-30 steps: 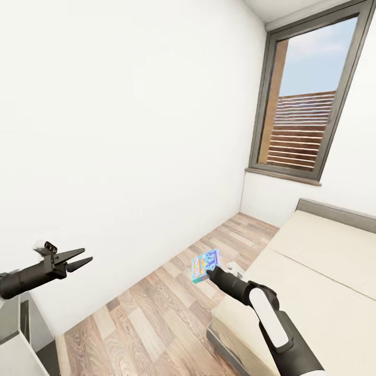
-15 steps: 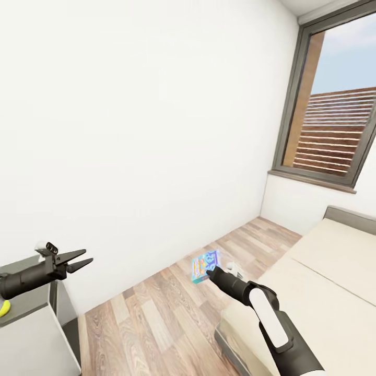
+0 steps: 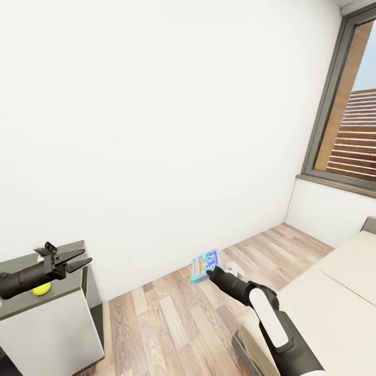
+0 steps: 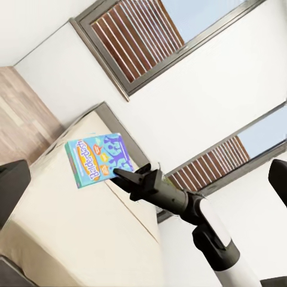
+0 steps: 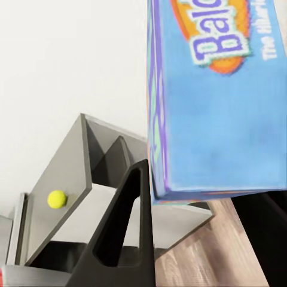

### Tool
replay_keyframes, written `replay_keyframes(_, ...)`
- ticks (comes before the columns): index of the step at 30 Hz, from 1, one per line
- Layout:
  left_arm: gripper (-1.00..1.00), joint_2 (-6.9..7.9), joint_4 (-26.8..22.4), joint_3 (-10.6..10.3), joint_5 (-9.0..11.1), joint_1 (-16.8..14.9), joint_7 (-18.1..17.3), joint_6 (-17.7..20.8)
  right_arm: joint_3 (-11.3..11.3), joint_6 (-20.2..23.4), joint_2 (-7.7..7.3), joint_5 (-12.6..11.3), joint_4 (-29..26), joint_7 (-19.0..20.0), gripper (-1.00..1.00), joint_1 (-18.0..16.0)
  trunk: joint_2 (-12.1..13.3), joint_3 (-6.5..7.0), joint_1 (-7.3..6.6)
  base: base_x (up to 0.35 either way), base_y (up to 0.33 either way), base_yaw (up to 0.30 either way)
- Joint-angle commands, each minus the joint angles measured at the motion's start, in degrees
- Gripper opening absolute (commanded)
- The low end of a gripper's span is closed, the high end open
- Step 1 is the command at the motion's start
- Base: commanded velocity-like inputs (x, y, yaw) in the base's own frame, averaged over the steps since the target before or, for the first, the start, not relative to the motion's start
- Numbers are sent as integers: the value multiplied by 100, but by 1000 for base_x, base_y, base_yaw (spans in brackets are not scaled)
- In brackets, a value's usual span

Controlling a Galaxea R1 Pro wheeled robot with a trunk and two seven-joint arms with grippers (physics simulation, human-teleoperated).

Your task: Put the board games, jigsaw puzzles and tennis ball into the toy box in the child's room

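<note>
My right gripper (image 3: 208, 271) is shut on a small blue-teal board game (image 3: 204, 266), held upright in the air over the wood floor beside the bed (image 3: 334, 308). The same board game (image 4: 98, 159) shows in the left wrist view with the right gripper (image 4: 119, 174) at its lower edge. In the right wrist view, one of the fingers (image 5: 125, 239) lies against the board game (image 5: 221, 101). My left gripper (image 3: 86, 256) hangs open and empty above a dark grey cabinet top (image 3: 68, 292), where the tennis ball (image 3: 41, 289) rests. The tennis ball (image 5: 57, 198) is small. The toy box and jigsaw puzzles are out of view.
A plain white wall (image 3: 156, 130) stands ahead. A tall dark-framed window (image 3: 350, 125) is at the right. Wood-plank floor (image 3: 172, 324) runs between the cabinet and the bed.
The camera has turned left: window and bed slid right, and the grey cabinet with the tennis ball came further into view. Both arms keep their pose, the game still gripped.
</note>
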Motion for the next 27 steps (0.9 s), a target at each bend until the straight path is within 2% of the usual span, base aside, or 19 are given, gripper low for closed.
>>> replay_keyframes(1,100,4,0,0,-7,-6,-23,61,-4,20,-1,-32,-6,-13,-100,-5,34,9,-21,0,0,290)
replay_keyframes(16,100,21,9,1,-12,-9,-16,61,4,11,5,-23,-67,-19,-100,-4,635,278,-351,0,0,285)
replay_keyframes(27,100,22,9,5,-14,-9,-9,61,4,11,6,-23,-61,-21,-100,-4,1077,476,-592,0,0,44)
